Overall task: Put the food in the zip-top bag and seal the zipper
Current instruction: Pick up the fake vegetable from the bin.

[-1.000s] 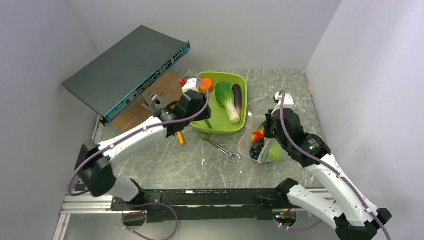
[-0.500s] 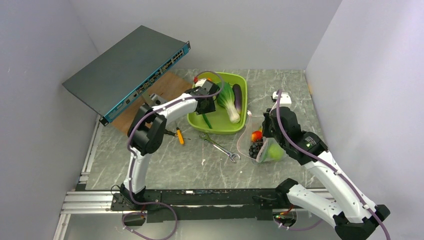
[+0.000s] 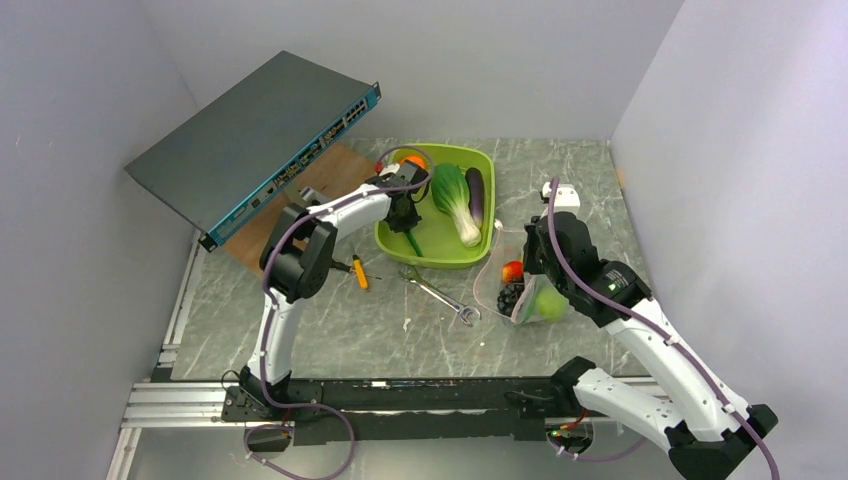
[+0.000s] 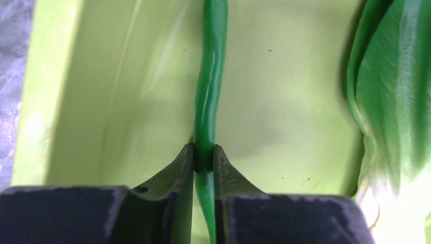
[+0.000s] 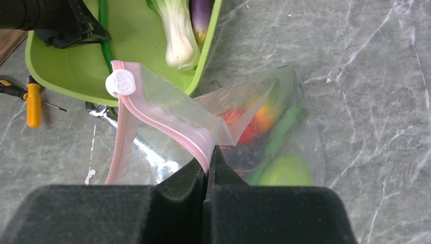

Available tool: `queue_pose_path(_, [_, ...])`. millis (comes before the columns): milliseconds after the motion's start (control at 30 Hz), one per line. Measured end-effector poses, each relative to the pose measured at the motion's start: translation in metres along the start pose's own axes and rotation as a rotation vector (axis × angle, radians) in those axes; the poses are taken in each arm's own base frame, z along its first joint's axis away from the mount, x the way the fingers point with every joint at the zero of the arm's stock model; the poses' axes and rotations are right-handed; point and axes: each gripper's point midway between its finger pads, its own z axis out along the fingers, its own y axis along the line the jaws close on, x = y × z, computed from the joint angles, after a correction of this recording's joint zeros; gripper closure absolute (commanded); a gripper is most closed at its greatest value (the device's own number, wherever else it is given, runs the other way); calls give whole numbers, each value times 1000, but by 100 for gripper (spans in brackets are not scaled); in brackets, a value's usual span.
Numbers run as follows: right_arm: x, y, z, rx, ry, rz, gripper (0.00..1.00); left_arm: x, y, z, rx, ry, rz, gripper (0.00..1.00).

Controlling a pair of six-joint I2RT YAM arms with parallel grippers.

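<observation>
My left gripper (image 3: 405, 216) is down in the lime-green tub (image 3: 440, 252) and shut on the long thin green vegetable (image 4: 210, 76), which lies on the tub floor; the jaws pinch it in the left wrist view (image 4: 204, 157). Bok choy (image 3: 455, 200), eggplant (image 3: 475, 195) and an orange (image 3: 415, 160) also lie in the tub. My right gripper (image 5: 208, 160) is shut on the pink zipper (image 5: 162, 124) of the clear bag (image 3: 495, 282) and holds its mouth open. Inside the bag are a tomato (image 3: 513, 271), grapes (image 3: 511, 297) and a green fruit (image 3: 548, 303).
A silver wrench (image 3: 440, 295) and an orange-handled tool (image 3: 358, 272) lie on the marble table in front of the tub. A network switch (image 3: 260, 140) leans at the back left over a wooden board (image 3: 300, 205). Walls close in on both sides.
My left arm swung from the tub's left edge into the tub and its gripper closed on the thin green vegetable. My right gripper kept its hold on the bag and shifted slightly.
</observation>
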Motion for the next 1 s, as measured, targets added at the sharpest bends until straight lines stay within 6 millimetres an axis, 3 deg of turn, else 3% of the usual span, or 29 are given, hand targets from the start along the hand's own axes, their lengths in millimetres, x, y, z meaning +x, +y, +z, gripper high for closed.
queue_pose_path(67, [0, 0, 0, 1, 1, -1, 100, 0, -2, 0, 16, 14, -4, 100])
queue_pose_path(300, [0, -1, 0, 8, -2, 0, 100, 0, -6, -3, 67, 33, 33, 100])
queue_pose_path(467, [-1, -1, 0, 7, -3, 0, 100, 14, -6, -23, 161, 79, 86, 100])
queue_pose_path(600, [0, -1, 0, 8, 0, -1, 100, 24, -4, -59, 258, 103, 118, 100])
queue_pose_path(833, [2, 3, 0, -19, 11, 0, 100, 20, -20, -148, 527, 66, 163, 100])
queue_pose_path(1000, [2, 8, 2, -30, 23, -2, 100, 24, -27, -191, 669, 72, 206, 100])
